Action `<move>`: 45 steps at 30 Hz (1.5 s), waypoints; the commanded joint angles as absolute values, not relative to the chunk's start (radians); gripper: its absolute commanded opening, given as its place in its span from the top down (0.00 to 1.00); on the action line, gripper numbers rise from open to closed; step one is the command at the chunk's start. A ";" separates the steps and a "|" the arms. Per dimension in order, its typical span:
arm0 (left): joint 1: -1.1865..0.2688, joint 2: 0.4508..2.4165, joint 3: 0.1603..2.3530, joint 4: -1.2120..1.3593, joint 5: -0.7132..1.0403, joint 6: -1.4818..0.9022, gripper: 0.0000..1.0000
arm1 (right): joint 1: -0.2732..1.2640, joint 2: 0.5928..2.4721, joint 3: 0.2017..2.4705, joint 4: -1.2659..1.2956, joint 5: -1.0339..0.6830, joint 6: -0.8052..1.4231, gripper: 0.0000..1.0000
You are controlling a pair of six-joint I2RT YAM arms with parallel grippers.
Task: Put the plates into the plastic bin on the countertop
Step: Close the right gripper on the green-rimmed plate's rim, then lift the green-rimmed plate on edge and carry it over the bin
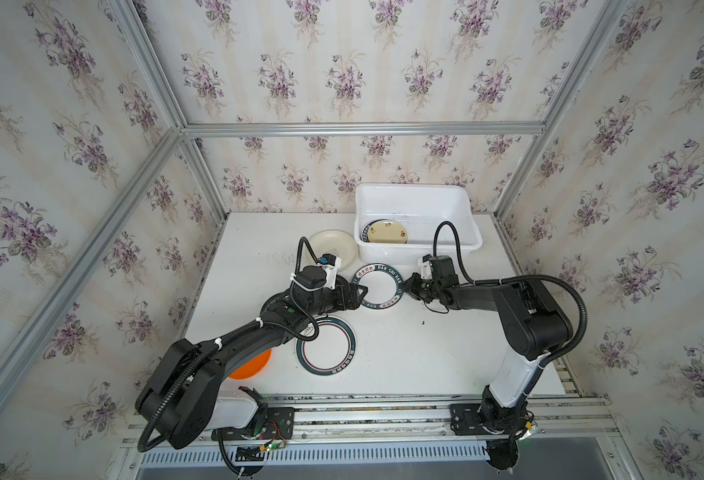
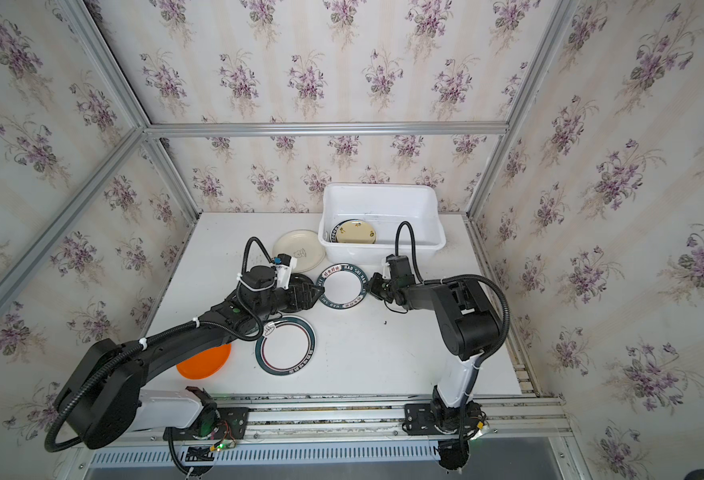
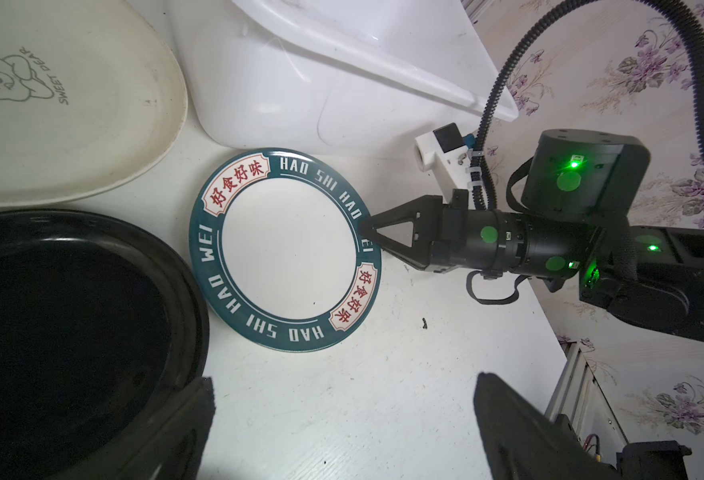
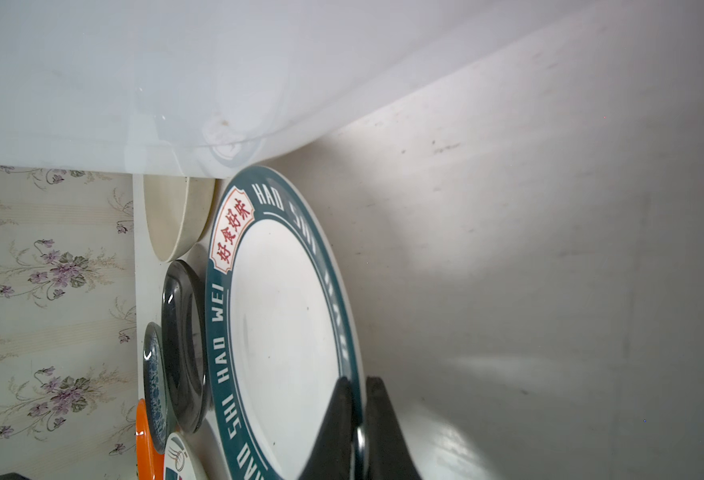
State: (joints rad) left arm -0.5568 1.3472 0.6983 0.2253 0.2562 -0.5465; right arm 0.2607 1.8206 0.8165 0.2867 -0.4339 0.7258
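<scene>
My right end effector (image 1: 409,289) is clenched on the rim of the lettered plate (image 1: 379,286), on the side of the plate that faces the desk's right edge. The right wrist view shows its fingers (image 4: 335,428) pinching the teal band from both faces. The plate lies near the middle of the desk (image 1: 425,357), just in front of the near wall of the bin (image 1: 421,254). The bin stands against the desk's far edge, toward the far right corner, with its long axis along that edge.

From my grip, then, the bin lies toward the far edge and up over its rim. I judge the coming move to be a lift and a short carry that way. The plate is round, so it has no long axis to line up, and the right arm is the nearer to the bin. My left end effector (image 3: 344,378) is released, jaws wide, above the black plate (image 3: 71,332) on the lettered plate's other side.

Both top views show two plates (image 1: 385,232) lying in the bin's left end; neither wrist view sees inside. The left wrist view shows the pinch side-on, but I cannot tell whether the gripped rim has left the desk.
</scene>
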 commanded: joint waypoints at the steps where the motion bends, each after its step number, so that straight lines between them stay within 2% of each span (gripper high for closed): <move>1: -0.555 1.351 0.697 0.256 0.260 -0.540 0.00 | 0.262 1.822 0.819 0.231 -0.391 0.702 0.99; 12: -0.555 1.356 0.702 0.255 0.258 -0.541 0.00 | 0.261 1.731 0.801 0.152 -0.347 0.675 1.00; 23: -0.555 1.377 0.713 0.268 0.259 -0.539 0.00 | 0.261 1.508 0.713 0.027 -0.306 0.658 1.00; 35: -0.545 1.395 0.725 0.244 0.241 -0.505 0.00 | 0.235 1.221 0.709 -0.106 -0.426 0.762 1.00; 45: -0.517 1.394 0.704 0.271 0.241 -0.506 0.00 | 0.204 1.120 0.841 -0.230 -0.452 0.741 1.00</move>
State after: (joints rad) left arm -0.5247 1.4017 0.7101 0.2413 0.2432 -0.5140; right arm 0.2085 1.1366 0.7994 -0.2176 -0.4202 0.7441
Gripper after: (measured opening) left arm 0.996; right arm 0.088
